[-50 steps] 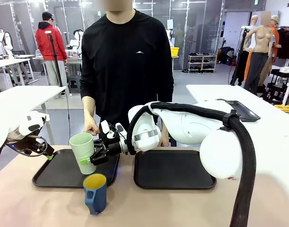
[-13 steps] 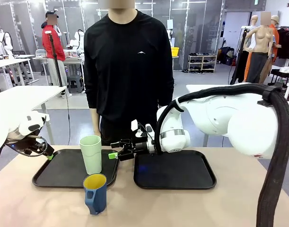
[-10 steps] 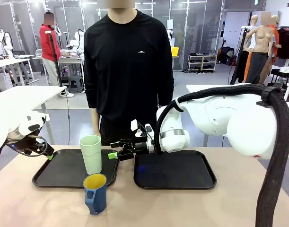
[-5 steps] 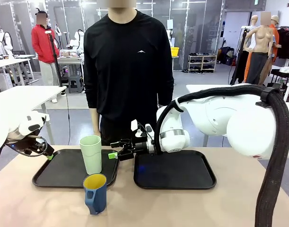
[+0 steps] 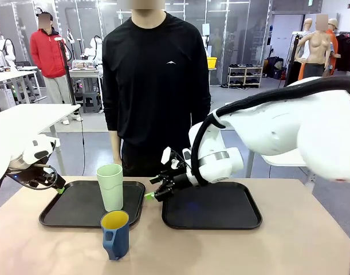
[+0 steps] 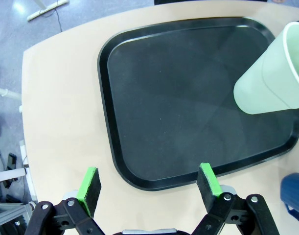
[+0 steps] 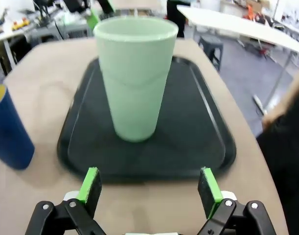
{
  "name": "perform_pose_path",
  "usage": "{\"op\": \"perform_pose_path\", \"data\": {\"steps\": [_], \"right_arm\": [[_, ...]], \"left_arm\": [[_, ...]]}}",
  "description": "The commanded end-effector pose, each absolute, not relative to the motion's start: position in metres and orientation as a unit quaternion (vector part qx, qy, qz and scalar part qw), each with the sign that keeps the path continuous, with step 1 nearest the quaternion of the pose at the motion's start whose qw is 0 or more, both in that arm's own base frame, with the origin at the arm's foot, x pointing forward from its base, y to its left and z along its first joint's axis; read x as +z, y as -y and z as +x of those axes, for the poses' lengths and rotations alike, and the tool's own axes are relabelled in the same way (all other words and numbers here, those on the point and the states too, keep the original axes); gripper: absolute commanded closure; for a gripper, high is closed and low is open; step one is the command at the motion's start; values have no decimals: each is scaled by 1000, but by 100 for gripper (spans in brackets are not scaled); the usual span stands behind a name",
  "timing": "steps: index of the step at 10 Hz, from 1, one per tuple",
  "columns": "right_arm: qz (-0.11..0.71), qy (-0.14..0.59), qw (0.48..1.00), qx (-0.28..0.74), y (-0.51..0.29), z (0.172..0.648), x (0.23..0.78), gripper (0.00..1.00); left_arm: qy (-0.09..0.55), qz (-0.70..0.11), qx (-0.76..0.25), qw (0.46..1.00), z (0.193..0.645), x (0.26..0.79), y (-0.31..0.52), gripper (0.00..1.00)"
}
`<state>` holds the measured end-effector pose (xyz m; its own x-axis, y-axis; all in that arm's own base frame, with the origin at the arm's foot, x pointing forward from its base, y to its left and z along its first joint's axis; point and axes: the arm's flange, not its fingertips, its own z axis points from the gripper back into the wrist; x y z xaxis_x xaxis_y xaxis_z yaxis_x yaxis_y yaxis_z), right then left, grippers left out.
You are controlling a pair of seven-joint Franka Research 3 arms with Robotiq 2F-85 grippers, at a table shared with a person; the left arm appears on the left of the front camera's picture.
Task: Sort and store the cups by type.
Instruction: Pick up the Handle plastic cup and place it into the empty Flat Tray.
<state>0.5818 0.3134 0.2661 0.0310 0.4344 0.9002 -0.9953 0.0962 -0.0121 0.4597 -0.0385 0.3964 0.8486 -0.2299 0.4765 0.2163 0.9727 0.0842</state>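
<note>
**Two cups stand upright, and both grippers gape with nothing in them**

You find the tall pale mint-green plastic tumbler (image 5: 110, 187) left of centre in the front view. It stands upright on the right-hand part of the left black rectangular tray (image 5: 71, 211). The shorter dark blue plastic mug with the yellow inside (image 5: 115, 235) sits directly below it in the frame. It is upright on the beige tabletop (image 5: 43, 252), just beside the tray's near edge, with its handle on the camera side.

Look at the right gripper (image 5: 152, 188) in the middle of the front view. It hangs low over the gap between the left tray and a second black tray (image 5: 215, 207) right of centre. It points toward the tumbler but is clear of it. In the right wrist view its green pads (image 7: 90, 185) stand far apart at the bottom of the frame with nothing between them. There the tumbler fills the upper centre and a slice of the mug shows at the left edge.

Your left gripper (image 6: 149, 182) sits at the far left of the front view, by the left tray's outer end. In the left wrist view its jaws are spread as wide as they go and hold nothing. They hover over the tray's rim and the tabletop, with the tumbler in the upper right corner and a patch of blue mug at the lower right.

One person in a black long-sleeved top (image 5: 157, 74) stands at the far side, top centre, arms down.
</note>
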Motion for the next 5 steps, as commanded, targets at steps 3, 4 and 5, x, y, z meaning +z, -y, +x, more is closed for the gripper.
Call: {"op": "perform_pose_path", "data": {"steps": [3,4,5], "right_arm": [[246,363,697,567,-269,500,290,0],[229,361,707,563,-259,486,292,0],[215,372,713,554,-245,465,295,0]], "left_arm": [[250,13,-115,961,460,397,37,0],[250,13,-115,961,460,397,37,0],[250,13,-115,961,460,397,37,0]]}}
